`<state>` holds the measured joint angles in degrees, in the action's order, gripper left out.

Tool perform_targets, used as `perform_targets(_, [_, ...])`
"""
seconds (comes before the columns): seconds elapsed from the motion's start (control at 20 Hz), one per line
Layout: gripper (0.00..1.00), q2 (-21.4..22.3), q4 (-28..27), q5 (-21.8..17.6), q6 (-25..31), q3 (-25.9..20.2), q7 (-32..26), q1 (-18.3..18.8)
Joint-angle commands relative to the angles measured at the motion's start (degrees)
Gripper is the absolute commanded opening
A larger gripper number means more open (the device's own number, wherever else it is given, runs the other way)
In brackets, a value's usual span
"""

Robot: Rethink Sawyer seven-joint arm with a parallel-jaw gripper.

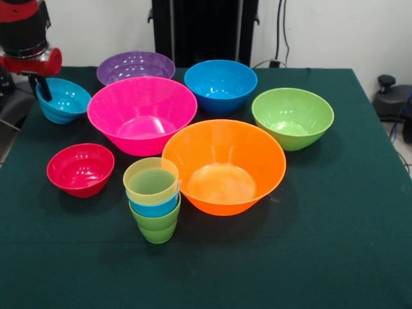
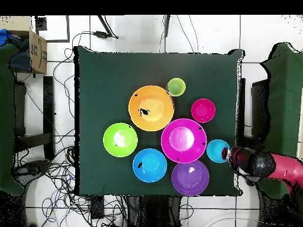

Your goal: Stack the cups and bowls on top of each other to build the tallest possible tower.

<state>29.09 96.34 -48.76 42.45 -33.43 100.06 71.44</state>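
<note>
The tower (image 1: 153,198) stands at the front of the table: a green cup (image 1: 156,226) lowest, a blue cup (image 1: 154,207) in it, a yellow cup (image 1: 151,180) on top. It also shows in the overhead view (image 2: 176,87). Bowls stand around it: orange (image 1: 224,166), pink (image 1: 141,114), purple (image 1: 135,66), blue (image 1: 221,85), green (image 1: 293,118), red (image 1: 80,169) and teal (image 1: 63,100). My gripper (image 1: 44,87) is at the far left, down at the teal bowl's rim (image 2: 217,151). Its jaws are closed.
The dark green table (image 1: 335,244) has its left edge close beside the teal bowl. The pink bowl stands right next to the teal one, and the purple bowl just behind. The arm (image 2: 266,164) reaches in from the table's side.
</note>
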Motion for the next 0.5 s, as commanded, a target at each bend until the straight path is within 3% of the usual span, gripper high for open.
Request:
perform_targets(0.05, [0.00, -0.7, -6.5, 1.5, 5.4, -1.1, -9.5, -4.7])
perform_targets(0.5, [0.00, -2.1, -12.0, 3.6, 8.7, -1.5, -11.4, -7.9])
